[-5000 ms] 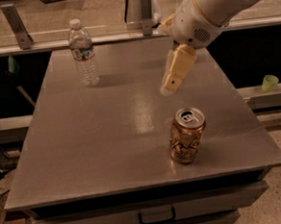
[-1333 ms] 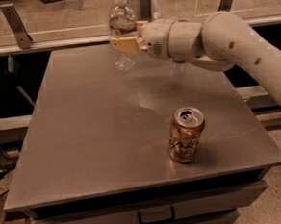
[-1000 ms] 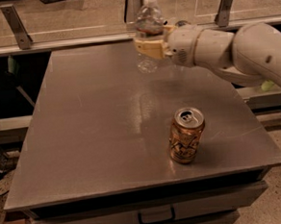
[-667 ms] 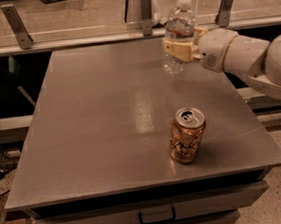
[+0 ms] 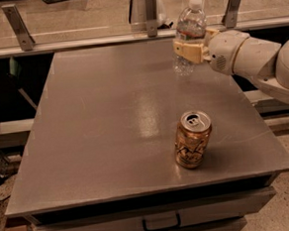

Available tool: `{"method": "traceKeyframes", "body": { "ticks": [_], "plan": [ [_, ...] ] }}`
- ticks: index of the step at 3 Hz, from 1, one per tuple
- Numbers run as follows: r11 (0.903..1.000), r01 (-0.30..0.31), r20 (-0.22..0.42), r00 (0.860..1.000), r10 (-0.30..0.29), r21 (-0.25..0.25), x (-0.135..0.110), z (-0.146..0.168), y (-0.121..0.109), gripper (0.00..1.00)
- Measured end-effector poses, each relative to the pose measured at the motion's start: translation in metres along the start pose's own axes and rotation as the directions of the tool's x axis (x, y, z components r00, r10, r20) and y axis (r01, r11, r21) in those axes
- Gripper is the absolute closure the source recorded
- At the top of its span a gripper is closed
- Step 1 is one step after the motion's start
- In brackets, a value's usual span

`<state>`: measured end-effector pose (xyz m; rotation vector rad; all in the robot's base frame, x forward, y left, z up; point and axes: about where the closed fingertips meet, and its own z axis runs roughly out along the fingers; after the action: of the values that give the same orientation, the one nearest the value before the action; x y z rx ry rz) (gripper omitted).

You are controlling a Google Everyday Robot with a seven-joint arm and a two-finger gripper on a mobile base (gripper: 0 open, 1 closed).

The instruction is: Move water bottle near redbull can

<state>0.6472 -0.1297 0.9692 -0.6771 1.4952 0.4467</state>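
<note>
The water bottle, clear plastic with a white cap, is upright at the far right of the grey table, its base just above or barely on the surface. My gripper reaches in from the right and is shut around the bottle's middle. No slim blue-and-silver redbull can is in view. The only can is a wider gold-orange can with dark markings, standing at the near right, well in front of the bottle.
A rail with metal posts runs behind the table's far edge. My white arm hangs over the table's right edge. A drawer with a handle is under the front edge.
The gripper took the bottle from the far left and has carried it to the right along the table's far side, to the far right.
</note>
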Motion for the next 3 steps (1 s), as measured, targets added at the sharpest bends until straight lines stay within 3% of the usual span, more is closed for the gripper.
{"method": "traceKeyframes", "body": {
  "ticks": [1,2,3],
  "plan": [
    [0.9954,0.049,-0.008,0.999,-0.049,0.083,0.004,-0.006,-0.045,1.00],
    [0.9893,0.071,-0.016,0.997,-0.070,0.127,0.011,-0.006,-0.086,1.00],
    [0.9900,0.062,-0.033,0.998,-0.058,0.127,0.024,0.004,-0.111,1.00]
  ]
}}
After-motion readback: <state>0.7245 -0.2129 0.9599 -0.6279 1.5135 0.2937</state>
